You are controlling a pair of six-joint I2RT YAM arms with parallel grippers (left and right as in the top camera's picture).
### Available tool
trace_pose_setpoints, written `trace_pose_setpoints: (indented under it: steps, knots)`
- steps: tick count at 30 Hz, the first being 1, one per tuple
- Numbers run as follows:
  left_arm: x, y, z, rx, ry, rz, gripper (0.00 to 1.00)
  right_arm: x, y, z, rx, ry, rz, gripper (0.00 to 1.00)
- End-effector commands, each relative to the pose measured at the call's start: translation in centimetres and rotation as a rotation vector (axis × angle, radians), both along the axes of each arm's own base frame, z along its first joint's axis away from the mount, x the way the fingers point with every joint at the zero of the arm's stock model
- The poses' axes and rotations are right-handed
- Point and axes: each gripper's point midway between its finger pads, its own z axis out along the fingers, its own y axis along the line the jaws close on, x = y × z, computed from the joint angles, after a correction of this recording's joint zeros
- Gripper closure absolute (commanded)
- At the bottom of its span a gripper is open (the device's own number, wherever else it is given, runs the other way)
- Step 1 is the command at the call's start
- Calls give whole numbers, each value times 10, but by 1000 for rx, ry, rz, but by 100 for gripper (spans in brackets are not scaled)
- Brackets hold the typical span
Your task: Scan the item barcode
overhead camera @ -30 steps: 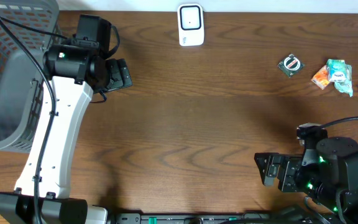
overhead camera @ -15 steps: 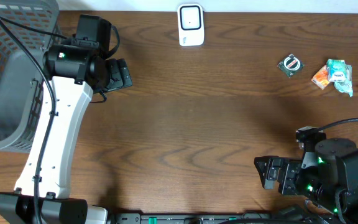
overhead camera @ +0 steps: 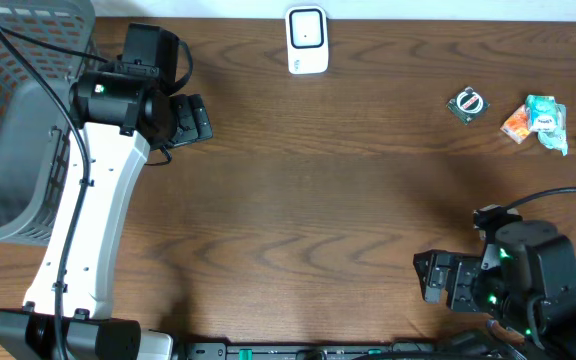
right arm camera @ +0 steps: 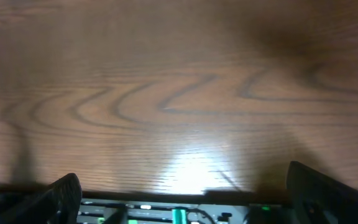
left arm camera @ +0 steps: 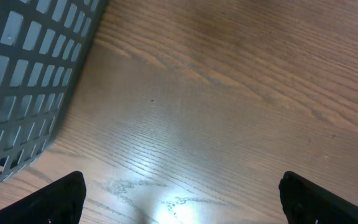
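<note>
- R gripper (overhead camera: 430,281) nearest, over near-right part of table (overhead camera: 318,200); jaws wide apart, nothing between
- L gripper (overhead camera: 196,118) farther back, left, beside grey basket (overhead camera: 28,60); jaws apart, empty
- dark packet (overhead camera: 468,104) and orange-teal packet (overhead camera: 538,120) far right; untouched
- white scanner (overhead camera: 307,40) at far edge, centre

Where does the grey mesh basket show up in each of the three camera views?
Overhead: the grey basket fills the top-left corner, cut off by the picture's edge.
Left wrist: the grey basket shows as a mesh wall in the upper-left corner.
Right wrist: not in it.
Shared landmark: the brown wood-grain table, seen in all three views.
</note>
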Motion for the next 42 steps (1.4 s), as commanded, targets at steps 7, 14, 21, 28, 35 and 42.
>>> trace_pose_setpoints:
  steps: [7,14,21,28,35,42]
  knots:
    - [0,3,5,14,-13,-2,2,17,-6,12,-69,-247,104,1]
    - [0,3,5,14,-13,-2,2,22,-5,2,-52,-395,142,1]
    - [0,3,5,14,-13,-2,2,25,-6,-28,-58,-532,159,1]
    - [0,3,5,14,-13,-2,2,30,-6,-37,-98,-654,194,1]
    - [0,3,5,14,-13,-2,2,33,-1,-47,-132,-728,265,1]
    - [0,3,5,14,-13,-2,2,45,-1,-54,-164,-808,288,1]
